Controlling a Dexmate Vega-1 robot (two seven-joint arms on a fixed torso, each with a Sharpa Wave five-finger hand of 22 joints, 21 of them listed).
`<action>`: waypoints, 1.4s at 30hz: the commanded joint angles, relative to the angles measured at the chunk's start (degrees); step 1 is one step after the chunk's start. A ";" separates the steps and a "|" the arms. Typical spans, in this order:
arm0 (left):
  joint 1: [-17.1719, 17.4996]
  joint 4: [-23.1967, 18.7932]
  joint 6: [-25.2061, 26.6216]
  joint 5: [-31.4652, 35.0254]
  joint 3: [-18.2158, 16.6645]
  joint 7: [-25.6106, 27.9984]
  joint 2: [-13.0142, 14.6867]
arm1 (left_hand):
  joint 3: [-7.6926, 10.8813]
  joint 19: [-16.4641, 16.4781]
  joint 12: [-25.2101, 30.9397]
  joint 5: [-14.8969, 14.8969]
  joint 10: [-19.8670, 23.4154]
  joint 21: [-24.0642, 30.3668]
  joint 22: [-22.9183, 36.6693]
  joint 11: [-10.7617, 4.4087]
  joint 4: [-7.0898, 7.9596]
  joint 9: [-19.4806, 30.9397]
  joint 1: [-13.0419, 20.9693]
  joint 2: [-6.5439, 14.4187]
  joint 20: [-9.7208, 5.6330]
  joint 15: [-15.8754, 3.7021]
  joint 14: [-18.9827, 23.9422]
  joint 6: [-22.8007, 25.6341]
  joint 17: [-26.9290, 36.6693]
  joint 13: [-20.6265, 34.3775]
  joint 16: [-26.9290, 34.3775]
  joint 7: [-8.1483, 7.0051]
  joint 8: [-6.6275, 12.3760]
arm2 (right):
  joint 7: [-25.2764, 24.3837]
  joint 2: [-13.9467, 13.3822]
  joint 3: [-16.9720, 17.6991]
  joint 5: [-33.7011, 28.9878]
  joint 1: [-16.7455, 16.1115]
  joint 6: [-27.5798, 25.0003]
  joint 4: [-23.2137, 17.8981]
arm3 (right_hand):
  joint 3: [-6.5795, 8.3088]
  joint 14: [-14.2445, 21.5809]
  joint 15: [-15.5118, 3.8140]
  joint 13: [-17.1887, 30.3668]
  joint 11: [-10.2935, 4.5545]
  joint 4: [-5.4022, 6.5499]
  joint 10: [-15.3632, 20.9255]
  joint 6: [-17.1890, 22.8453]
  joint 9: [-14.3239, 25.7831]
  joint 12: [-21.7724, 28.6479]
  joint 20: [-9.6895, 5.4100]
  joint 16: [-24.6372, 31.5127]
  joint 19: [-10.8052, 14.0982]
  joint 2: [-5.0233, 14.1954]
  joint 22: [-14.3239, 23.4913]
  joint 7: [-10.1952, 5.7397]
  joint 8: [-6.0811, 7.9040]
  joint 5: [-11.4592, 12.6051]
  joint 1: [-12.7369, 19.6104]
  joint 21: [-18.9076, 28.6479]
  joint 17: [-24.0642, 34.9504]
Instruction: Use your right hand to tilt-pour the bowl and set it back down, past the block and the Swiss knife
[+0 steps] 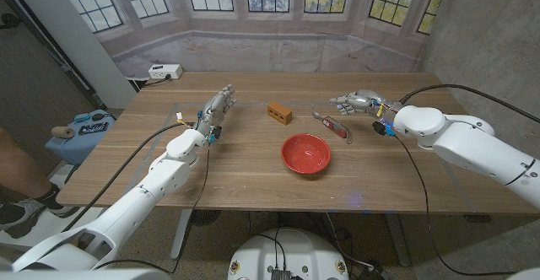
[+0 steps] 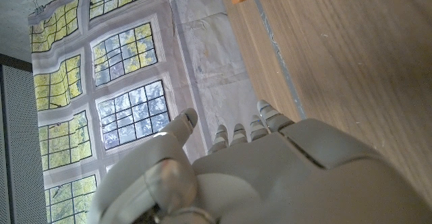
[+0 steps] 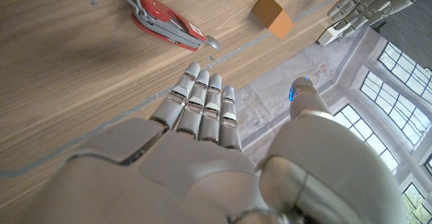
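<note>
On the table (image 1: 253, 179) in the head view, I see the red bowl (image 1: 305, 153) just below frame centre, upright and untouched. My right hand (image 1: 359, 103) hovers up and to the right of it, fingers (image 3: 202, 102) spread and empty. The Swiss knife (image 1: 335, 126) lies between that hand and the bowl, its long axis slanting down-right; the block (image 1: 279, 112) sits upper left of the bowl. My left hand (image 1: 217, 107) waits well apart at the left, fingers straight, holding nothing. I judge the right hand nearer. The bowl holds nothing.

Lab — printed window backdrop (image 1: 253, 10), cabled table (image 1: 253, 170)
</note>
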 commanded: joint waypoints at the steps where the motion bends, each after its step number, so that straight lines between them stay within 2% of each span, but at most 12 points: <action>1: 0.29 -0.29 -0.21 -0.06 -0.01 -0.09 0.07 | 0.21 0.59 0.31 0.26 0.41 0.17 0.20 0.10 -0.43 0.16 -8.04 -8.74 -0.16 0.21 0.44 0.18 0.15 0.22 0.19 0.00 0.01 | 3.08 -2.72 -3.60 -3.07 4.39 -7.04 -4.21 | 0.47 1.30 -0.14 0.33 0.09 0.17 1.33 1.40 0.17 0.33 -0.03 0.30 0.36 -0.22 0.34 -0.06 0.65 0.35 1.27 0.06 0.06; 8: 0.65 -0.78 -0.21 -0.05 0.05 0.12 0.02 | 0.14 0.70 0.32 0.25 0.52 0.18 0.20 0.15 -0.58 0.17 -7.97 -8.71 -0.14 0.26 0.61 0.25 0.15 0.23 0.21 -0.03 -0.02 | 7.42 -3.79 -6.57 -5.22 8.23 -11.11 -5.39 | 0.48 2.01 -0.19 0.38 0.20 0.21 1.46 1.44 0.18 0.17 -0.02 0.39 0.52 -0.47 0.37 0.12 0.49 0.37 1.85 0.10 0.08; 17: 1.42 -1.64 -0.22 0.01 -0.06 0.74 0.15 | 0.04 0.79 0.30 0.24 0.57 0.18 0.21 0.16 -0.71 0.18 -7.92 -8.65 -0.09 0.26 0.72 0.47 0.18 0.24 0.20 0.00 -0.01 | 12.13 -3.30 -11.04 -8.58 13.47 -16.50 -6.56 | 0.69 3.19 -0.33 0.44 0.45 0.17 1.56 1.28 0.20 -0.08 0.01 0.67 0.56 -0.55 0.41 0.60 0.20 0.39 2.96 0.09 0.16; 23: 1.64 -1.89 -0.24 -0.04 -0.13 0.83 0.23 | -0.03 0.84 0.28 0.23 0.57 0.17 0.21 0.09 -0.73 0.18 -7.95 -8.61 -0.06 0.27 0.74 0.52 0.21 0.24 0.20 0.02 -0.02 | 14.18 -2.21 -14.29 -11.23 16.67 -20.02 -7.18 | 0.85 3.99 -0.77 0.47 0.21 0.13 2.16 1.95 0.21 -0.11 -0.16 0.80 0.31 -0.72 0.43 0.70 0.27 0.39 4.00 -0.03 0.22; 31: 1.73 -2.07 -0.19 -0.05 -0.20 0.85 0.35 | -0.06 0.86 0.26 0.23 0.60 0.15 0.21 0.13 -0.73 0.19 -8.00 -8.63 -0.01 0.27 0.80 0.56 0.25 0.25 0.19 -0.02 -0.07 | 16.38 -0.35 -18.40 -14.26 20.23 -23.25 -7.46 | 1.18 4.86 -0.82 0.50 0.60 0.04 2.33 1.81 0.21 -0.31 -0.20 0.98 0.04 -0.71 0.45 0.98 0.01 0.45 5.28 -0.13 0.28; 42: 1.80 -1.52 -0.58 -0.50 -0.28 0.50 0.00 | -0.04 1.03 0.33 0.24 0.88 0.17 0.22 0.17 -0.78 0.20 -8.04 -8.65 -0.01 0.22 1.00 0.69 0.27 0.26 0.20 0.00 -0.09 | 22.15 2.19 -24.63 -17.48 26.36 -26.37 -6.62 | 1.96 5.68 -0.69 0.60 1.35 -0.17 1.75 0.02 0.21 -1.08 0.55 0.97 -0.18 -0.97 0.47 2.43 -1.03 0.60 8.54 -0.18 0.43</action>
